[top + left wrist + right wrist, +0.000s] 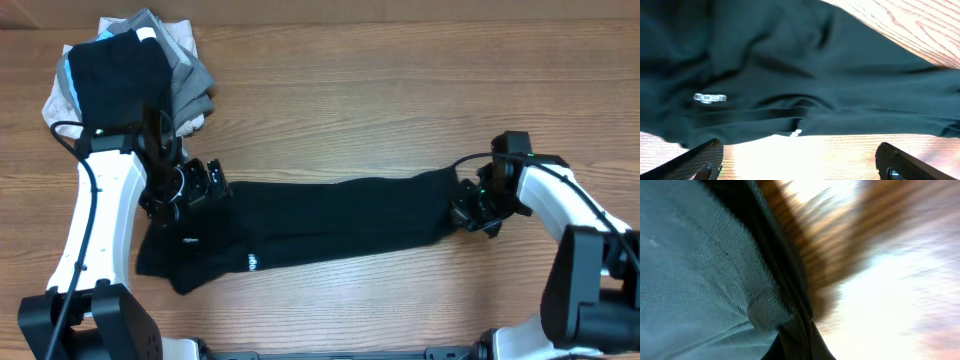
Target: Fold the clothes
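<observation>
The clothes are a black shirt (330,220) lying in a long strip across the table, with small white lettering (710,97) and a tiny white logo (796,133) near its left end. My left gripper (212,183) hovers at the strip's upper left corner. It is open, and bare wood shows between its fingers (695,160) in the left wrist view, with the shirt's edge just ahead. My right gripper (466,212) is at the strip's right end, shut on the black shirt (715,270). Fabric covers the left half of that blurred right wrist view, bunched at the jaws.
A stacked pile of black, grey and light garments (130,75) sits at the table's back left corner, just behind the left arm (100,220). Bare wooden tabletop (400,90) stretches behind and in front of the shirt.
</observation>
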### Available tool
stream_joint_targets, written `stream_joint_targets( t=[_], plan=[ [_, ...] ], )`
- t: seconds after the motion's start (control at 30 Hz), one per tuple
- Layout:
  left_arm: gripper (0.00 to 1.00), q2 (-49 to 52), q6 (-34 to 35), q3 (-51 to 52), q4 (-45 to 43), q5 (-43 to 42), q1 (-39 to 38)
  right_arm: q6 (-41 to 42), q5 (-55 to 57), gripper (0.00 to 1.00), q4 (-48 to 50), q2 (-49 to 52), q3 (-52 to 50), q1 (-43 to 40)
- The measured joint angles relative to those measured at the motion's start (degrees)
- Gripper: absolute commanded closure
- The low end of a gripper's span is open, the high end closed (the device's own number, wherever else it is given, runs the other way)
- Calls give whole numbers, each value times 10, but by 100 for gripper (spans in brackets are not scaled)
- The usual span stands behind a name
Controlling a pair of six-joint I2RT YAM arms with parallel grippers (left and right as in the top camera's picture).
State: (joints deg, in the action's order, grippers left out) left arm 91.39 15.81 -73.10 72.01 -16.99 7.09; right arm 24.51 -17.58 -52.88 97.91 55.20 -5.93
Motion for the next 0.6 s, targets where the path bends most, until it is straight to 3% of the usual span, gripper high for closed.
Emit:
stream_joint_targets(
  t=[0.3, 0.6],
  plan=[
    [0, 0, 0, 20, -20, 0, 0, 39, 87, 96, -28, -52, 2, 20],
    [0, 0, 0, 30, -29, -1, 0, 99, 180, 96, -37, -73, 3, 179]
  ],
)
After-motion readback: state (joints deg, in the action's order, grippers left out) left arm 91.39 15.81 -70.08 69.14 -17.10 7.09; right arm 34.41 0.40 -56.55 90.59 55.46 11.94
